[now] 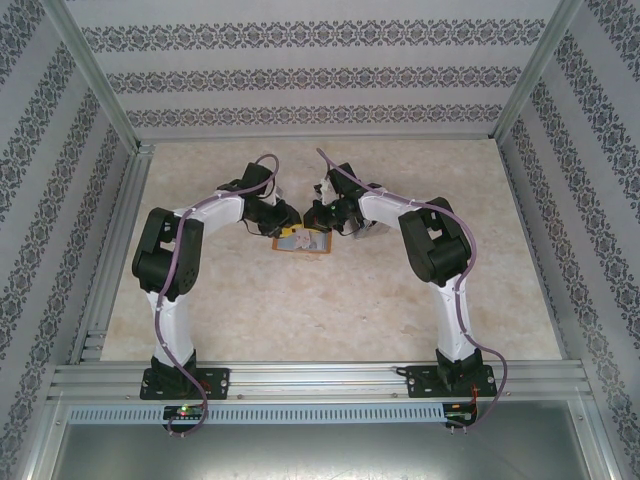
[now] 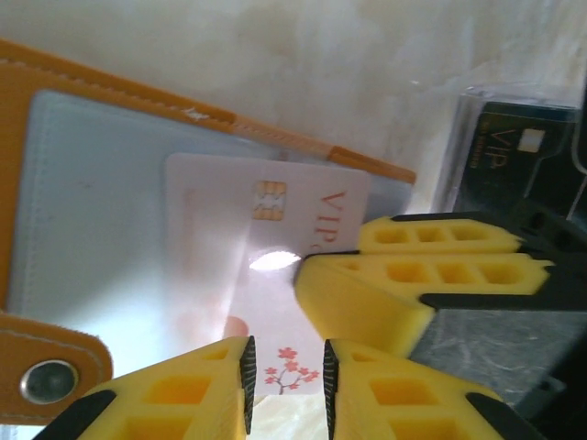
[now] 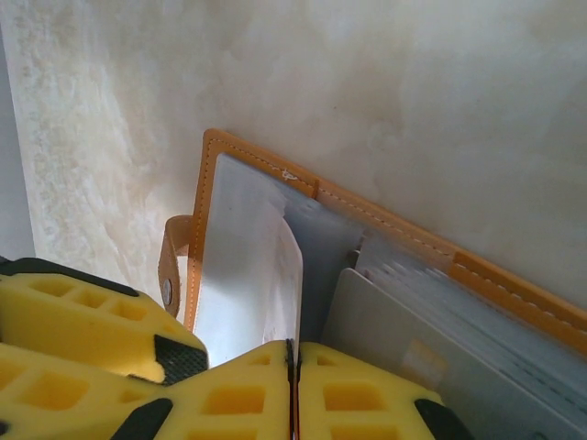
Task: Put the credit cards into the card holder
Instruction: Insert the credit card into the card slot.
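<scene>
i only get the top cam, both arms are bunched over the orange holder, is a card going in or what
Observer: On the left wrist camera, a pale card with a chip and red VIP print is held tilted at the clear sleeve of the open card holder. I cannot tell whether it is under the plastic.
Operator: is the left claw gripping it
Observer: The left claw has its fingers a narrow gap apart, and the card's blossom-printed end shows between them. No clamp is evident.
Operator: and the right one
Observer: On the right wrist camera, the right claw is shut and seems to pinch the pale card by its edge.
</scene>
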Robot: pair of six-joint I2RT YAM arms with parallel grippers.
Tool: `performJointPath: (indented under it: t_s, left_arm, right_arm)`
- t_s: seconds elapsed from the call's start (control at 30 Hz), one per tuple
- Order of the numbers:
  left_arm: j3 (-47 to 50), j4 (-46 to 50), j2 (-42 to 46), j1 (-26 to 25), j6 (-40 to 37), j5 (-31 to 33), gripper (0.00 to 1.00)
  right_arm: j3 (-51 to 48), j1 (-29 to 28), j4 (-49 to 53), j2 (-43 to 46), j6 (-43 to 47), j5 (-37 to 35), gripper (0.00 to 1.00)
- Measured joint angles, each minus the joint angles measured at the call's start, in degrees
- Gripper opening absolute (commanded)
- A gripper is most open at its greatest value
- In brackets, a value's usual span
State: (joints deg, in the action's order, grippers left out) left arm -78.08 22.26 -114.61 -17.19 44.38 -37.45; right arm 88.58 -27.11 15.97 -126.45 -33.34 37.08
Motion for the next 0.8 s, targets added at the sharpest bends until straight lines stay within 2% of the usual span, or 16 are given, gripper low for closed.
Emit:
performJointPath:
  t_s: [0.13,0.47,0.8]
  left_arm:
    - [0.3,0.3,0.0,-0.1,-0.2,2.1,0.29]
    - [-2.3,6.4,0.0,0.1,-5.9,12.3,0.29]
    - [-3.9,8.4,0.0,1.2,-9.2,16.3,0.30]
  right_arm:
    - [0.0,0.0,0.0,0.0,0.0,0.0,0.10]
    - [-0.4,0.3,-0.5,0.0,0.0,0.0,0.10]
    - [-0.6,0.4,-0.7,0.0,0.0,0.0,0.10]
